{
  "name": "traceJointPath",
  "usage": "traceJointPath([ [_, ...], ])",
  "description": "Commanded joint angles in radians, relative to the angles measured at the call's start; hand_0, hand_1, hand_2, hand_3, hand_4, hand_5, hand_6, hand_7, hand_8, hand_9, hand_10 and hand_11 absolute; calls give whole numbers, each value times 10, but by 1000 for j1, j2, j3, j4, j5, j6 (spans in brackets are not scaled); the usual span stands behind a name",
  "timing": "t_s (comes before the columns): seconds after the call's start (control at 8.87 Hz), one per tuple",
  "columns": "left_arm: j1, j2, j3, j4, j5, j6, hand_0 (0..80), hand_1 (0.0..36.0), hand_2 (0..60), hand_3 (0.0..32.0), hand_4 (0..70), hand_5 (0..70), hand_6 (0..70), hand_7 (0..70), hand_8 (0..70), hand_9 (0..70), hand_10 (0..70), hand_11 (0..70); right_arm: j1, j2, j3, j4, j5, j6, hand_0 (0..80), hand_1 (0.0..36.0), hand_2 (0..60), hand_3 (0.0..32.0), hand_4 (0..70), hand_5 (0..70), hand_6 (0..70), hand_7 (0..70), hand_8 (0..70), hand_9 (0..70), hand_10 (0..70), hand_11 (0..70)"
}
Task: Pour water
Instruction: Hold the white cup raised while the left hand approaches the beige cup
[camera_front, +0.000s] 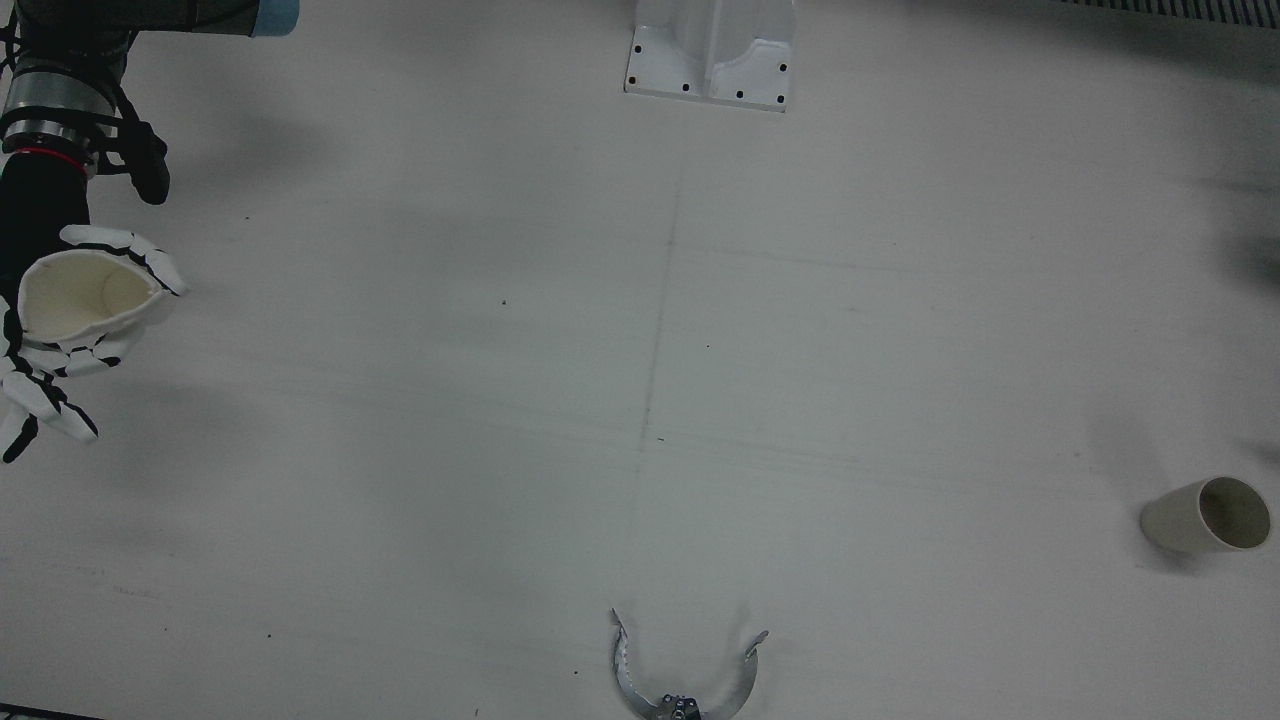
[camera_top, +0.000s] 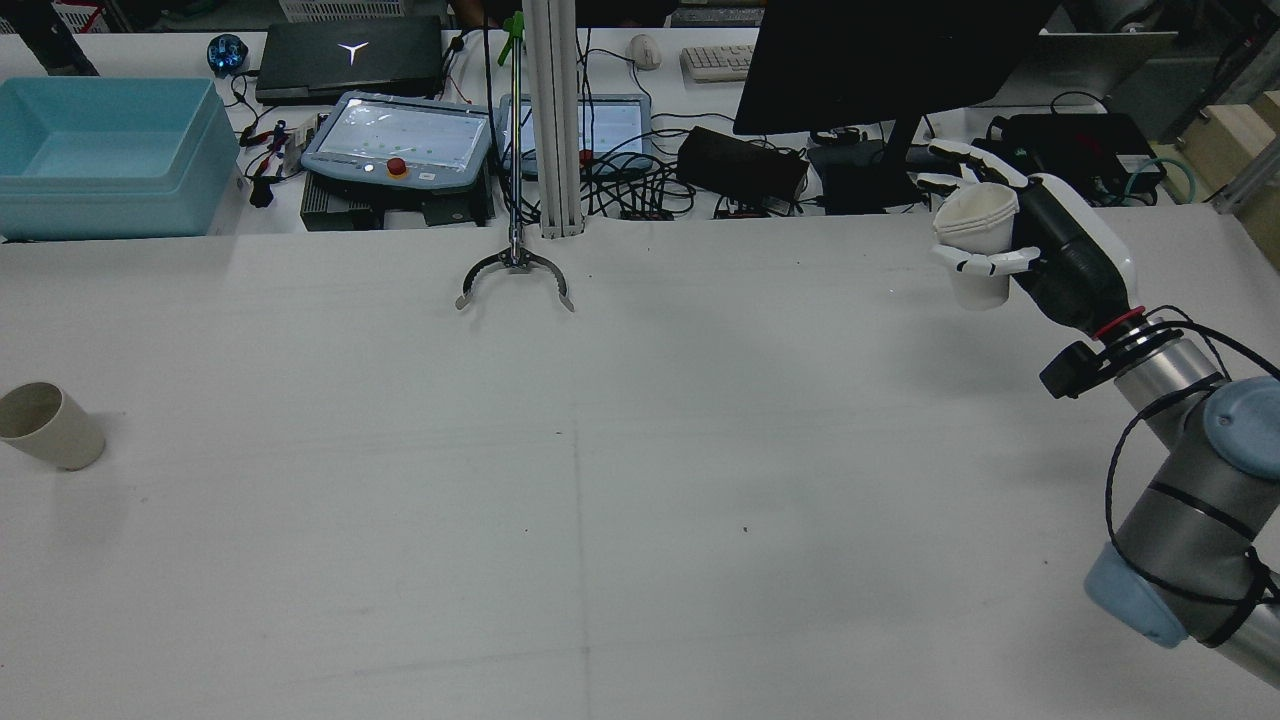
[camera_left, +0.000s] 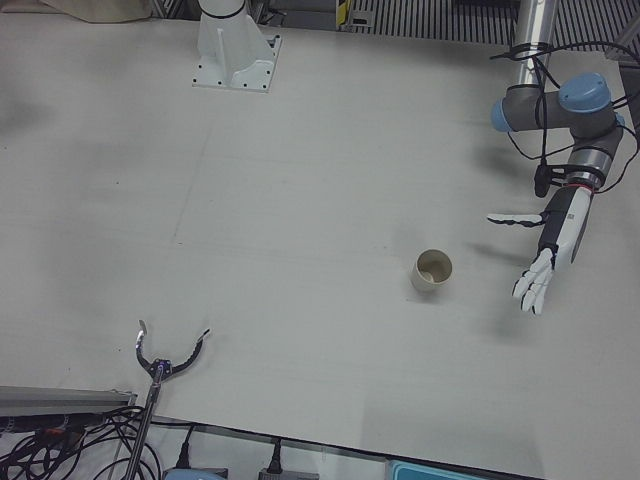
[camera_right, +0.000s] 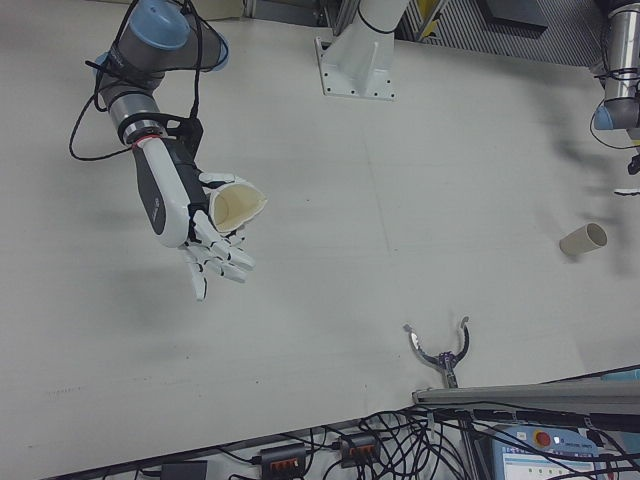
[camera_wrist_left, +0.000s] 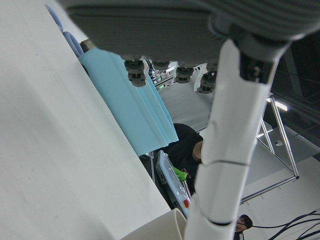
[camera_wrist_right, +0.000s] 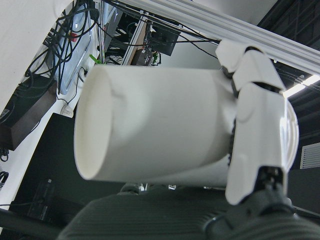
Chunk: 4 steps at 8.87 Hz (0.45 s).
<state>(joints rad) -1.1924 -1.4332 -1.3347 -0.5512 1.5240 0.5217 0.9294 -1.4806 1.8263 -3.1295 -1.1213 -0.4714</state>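
White table (camera_top: 600, 500) carries the receiving cup (camera_top: 50, 425) far left; right robot hand (camera_top: 1010, 250) holds the pouring cup (camera_top: 978, 240) aloft, well apart. Left robot hand (camera_left: 545, 255) is spread, empty. Pouring not yet begun.

No legible txt or labels in any view.

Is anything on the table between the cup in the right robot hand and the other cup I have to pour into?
Nothing visible. The held cup in the right robot hand and the standing cup have only bare table between them; the metal claw tool lies off that line.
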Motion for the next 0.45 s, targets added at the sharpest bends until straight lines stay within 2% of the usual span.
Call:
traceJointPath([
  [0.0,75,-71,32,14,-30,3,800,198,0,0,207,0,58,38,1,0,56,114,-1,0,-1,-1,2,-3,626,282,253,0,56,175,603,497,212,185,0,0],
  [0.11,112,-73,34,16,-63,3,800,202,0,0,214,0,60,41,2,0,56,115,0,0,1,-1,0,-3,627,281,252,0,56,176,604,495,214,188,0,0],
  [0.34,116,-75,54,13,-71,1,800,211,0,0,221,0,59,36,1,0,56,117,-1,2,-1,-1,0,-3,624,278,254,0,73,175,613,501,216,189,0,0],
])
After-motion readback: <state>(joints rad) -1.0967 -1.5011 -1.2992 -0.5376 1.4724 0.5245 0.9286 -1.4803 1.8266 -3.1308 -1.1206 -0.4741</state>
